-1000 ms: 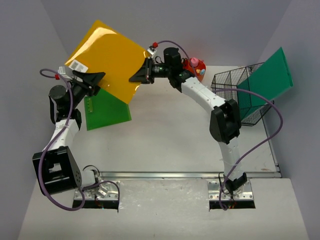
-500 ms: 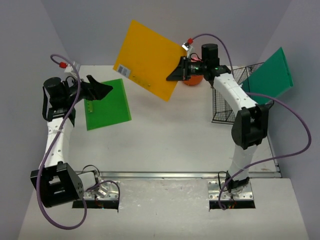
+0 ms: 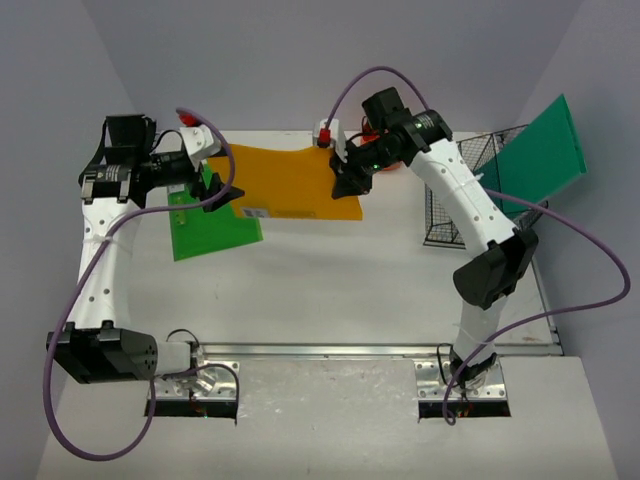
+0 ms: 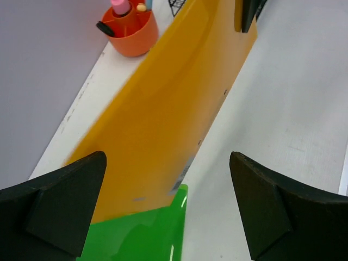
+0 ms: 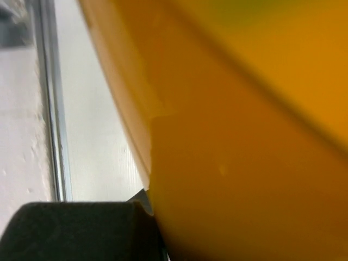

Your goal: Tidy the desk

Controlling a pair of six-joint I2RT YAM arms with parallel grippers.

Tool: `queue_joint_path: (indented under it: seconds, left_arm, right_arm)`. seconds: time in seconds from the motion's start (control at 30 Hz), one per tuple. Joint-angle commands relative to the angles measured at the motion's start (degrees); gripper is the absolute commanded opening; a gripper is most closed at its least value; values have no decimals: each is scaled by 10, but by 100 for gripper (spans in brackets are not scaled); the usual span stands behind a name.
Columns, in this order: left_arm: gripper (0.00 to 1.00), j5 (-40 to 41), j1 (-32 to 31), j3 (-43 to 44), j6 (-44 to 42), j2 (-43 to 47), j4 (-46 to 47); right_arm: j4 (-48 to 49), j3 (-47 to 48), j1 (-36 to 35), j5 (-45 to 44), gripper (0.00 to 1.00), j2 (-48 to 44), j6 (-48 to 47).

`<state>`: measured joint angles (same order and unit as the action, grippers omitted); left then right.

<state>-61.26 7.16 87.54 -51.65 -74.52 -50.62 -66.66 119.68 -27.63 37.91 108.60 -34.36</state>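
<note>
An orange plastic folder (image 3: pixel 290 180) is held well above the white desk (image 3: pixel 330 280) at the back middle. Its left corner hangs over a green folder (image 3: pixel 210 225) that lies flat at the left. My right gripper (image 3: pixel 350 182) is shut on the orange folder's right edge. In the right wrist view the folder (image 5: pixel 244 136) fills the frame beside one black finger (image 5: pixel 81 228). My left gripper (image 3: pixel 215 190) is open and empty near the orange folder's left edge. The left wrist view shows the orange folder (image 4: pixel 163 109) and the green folder (image 4: pixel 141 239) between its spread fingers.
A black wire basket (image 3: pixel 470 190) stands at the back right with a dark green folder (image 3: pixel 535 155) upright in it. An orange pen cup (image 4: pixel 130 30) stands by the back wall. A metal rail (image 3: pixel 330 350) runs along the desk's front edge.
My right gripper has swung the orange folder left and tilted it in the air, over the green folder's corner. My left arm has risen and turned over the folders, gripper open.
</note>
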Motion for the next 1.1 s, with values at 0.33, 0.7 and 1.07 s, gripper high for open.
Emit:
queue_joint_path:
  seconds: [0.33,0.7,1.07]
  left_arm:
    - [96,2,-127,19,-80,-23,-70]
    - [82,26,-215,9,-55,-94,-87]
    - [0,33,-218,-77,52,-92,61]
  right_arm:
    - [-145,59,-59,-180,0,10,-114]
    - [-161,82,-89,-225,0,23,-119]
    - [-147,84,-93,-214,1,13,-83]
